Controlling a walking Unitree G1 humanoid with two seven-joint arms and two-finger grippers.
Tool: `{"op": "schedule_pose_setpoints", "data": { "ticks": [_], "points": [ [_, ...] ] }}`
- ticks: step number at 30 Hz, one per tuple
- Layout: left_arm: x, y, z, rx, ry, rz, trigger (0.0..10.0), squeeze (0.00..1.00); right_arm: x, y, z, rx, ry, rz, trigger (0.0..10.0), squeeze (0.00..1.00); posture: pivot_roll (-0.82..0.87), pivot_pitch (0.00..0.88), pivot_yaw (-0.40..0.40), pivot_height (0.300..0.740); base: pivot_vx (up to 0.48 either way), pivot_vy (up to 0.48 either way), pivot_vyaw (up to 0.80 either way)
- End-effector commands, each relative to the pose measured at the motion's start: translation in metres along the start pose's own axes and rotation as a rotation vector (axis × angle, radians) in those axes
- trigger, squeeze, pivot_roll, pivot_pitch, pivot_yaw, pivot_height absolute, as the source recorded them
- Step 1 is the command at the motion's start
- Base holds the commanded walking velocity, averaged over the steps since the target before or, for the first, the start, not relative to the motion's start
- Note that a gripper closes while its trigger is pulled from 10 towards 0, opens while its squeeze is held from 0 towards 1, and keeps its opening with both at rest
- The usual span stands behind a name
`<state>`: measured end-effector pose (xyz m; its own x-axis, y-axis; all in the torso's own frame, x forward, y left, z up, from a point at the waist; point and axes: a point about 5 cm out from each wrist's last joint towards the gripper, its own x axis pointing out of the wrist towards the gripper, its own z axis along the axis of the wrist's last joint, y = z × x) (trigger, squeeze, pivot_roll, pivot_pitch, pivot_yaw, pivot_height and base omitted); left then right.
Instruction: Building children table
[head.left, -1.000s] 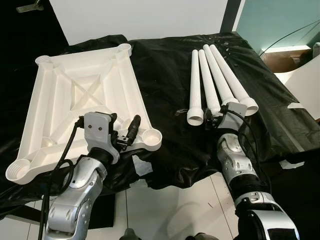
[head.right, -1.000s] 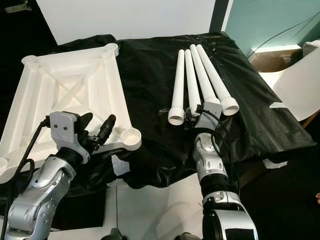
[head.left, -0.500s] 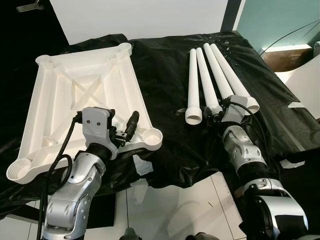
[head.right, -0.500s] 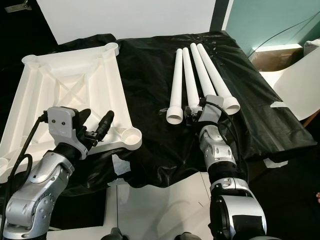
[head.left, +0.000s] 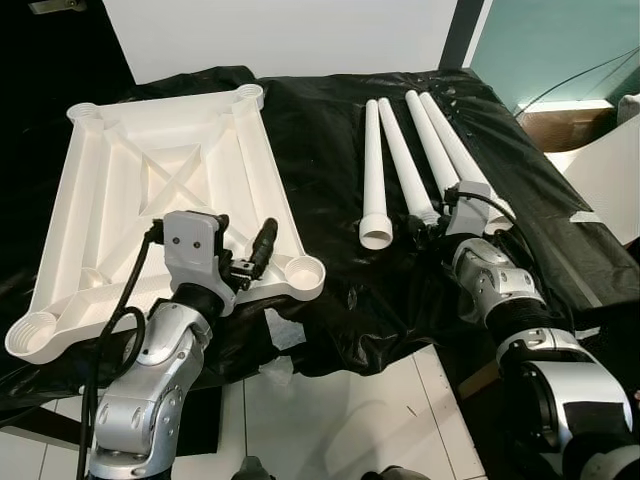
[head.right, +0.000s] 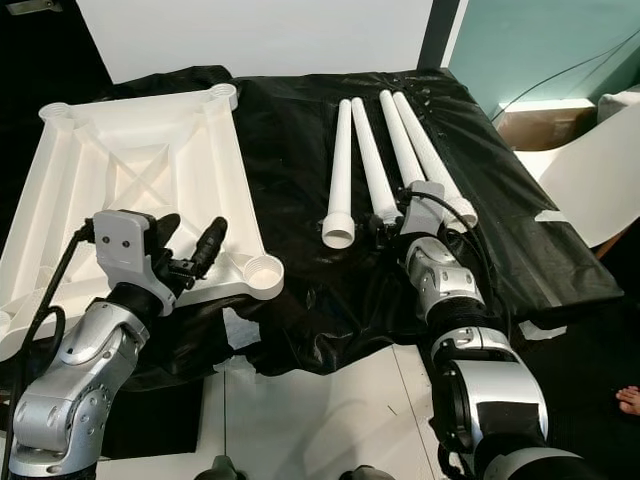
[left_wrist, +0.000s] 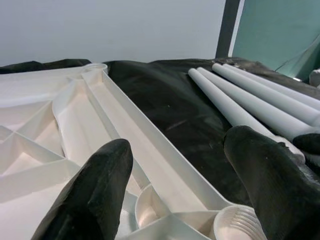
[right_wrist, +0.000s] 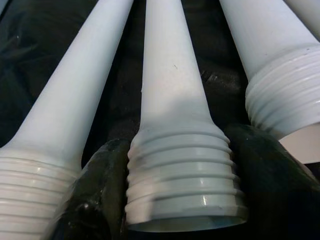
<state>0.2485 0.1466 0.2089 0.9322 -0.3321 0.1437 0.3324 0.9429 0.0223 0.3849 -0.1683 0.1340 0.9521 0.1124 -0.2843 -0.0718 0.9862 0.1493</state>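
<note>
While the white tabletop lies upside down on the black cloth at the robot's left, ribs and corner sockets facing up, the left eye view shows 4 white legs side by side at its right, threaded ends toward the robot. I judge the step in hand to be picking the first leg: none yet stands in a socket. The right gripper sits at the near end of the second leg from the left, and the left gripper hovers over the tabletop's near edge beside the near right socket.

From the right eye view, the same layout holds; the left gripper's 2 fingers stand well apart with nothing between them.

Through the left wrist view, the spread black fingers frame the tabletop rim and the threaded socket, touching neither as far as I can see.

Looking along the right wrist view, the 2 fingers flank that leg's threaded collar, close against it on both sides; whether they press is unclear. Next, I judge, comes a firm squeeze, a lift, and a carry to a socket for screwing in
</note>
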Motion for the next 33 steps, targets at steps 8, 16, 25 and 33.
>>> {"op": "schedule_pose_setpoints", "data": {
  "ticks": [8, 16, 25, 33],
  "points": [
    [0.002, 0.006, 0.001, 0.013, -0.012, 0.079, 10.0, 0.00, -0.003, -0.008, -0.036, -0.008, 0.172, -0.002, 10.0, 1.00, 0.17, 0.071, -0.068, 0.740, 0.000, 0.000, 0.00],
    [0.005, 0.006, 0.002, 0.013, -0.022, 0.074, 10.0, 0.00, -0.001, -0.008, -0.031, -0.058, 0.148, 0.021, 10.0, 0.00, 0.16, 0.055, -0.062, 0.740, 0.000, 0.000, 0.00],
    [0.004, 0.008, 0.000, 0.031, -0.010, 0.066, 10.0, 0.00, -0.001, 0.003, -0.021, -0.017, 0.013, 0.097, 6.0, 0.00, 0.17, 0.035, -0.044, 0.740, 0.000, 0.000, 0.00],
    [0.006, 0.009, 0.000, 0.030, -0.009, 0.064, 10.0, 0.00, -0.009, 0.008, -0.018, -0.088, -0.152, 0.101, 10.0, 0.00, 0.16, 0.028, -0.033, 0.740, 0.000, 0.000, 0.00]
  ]
}}
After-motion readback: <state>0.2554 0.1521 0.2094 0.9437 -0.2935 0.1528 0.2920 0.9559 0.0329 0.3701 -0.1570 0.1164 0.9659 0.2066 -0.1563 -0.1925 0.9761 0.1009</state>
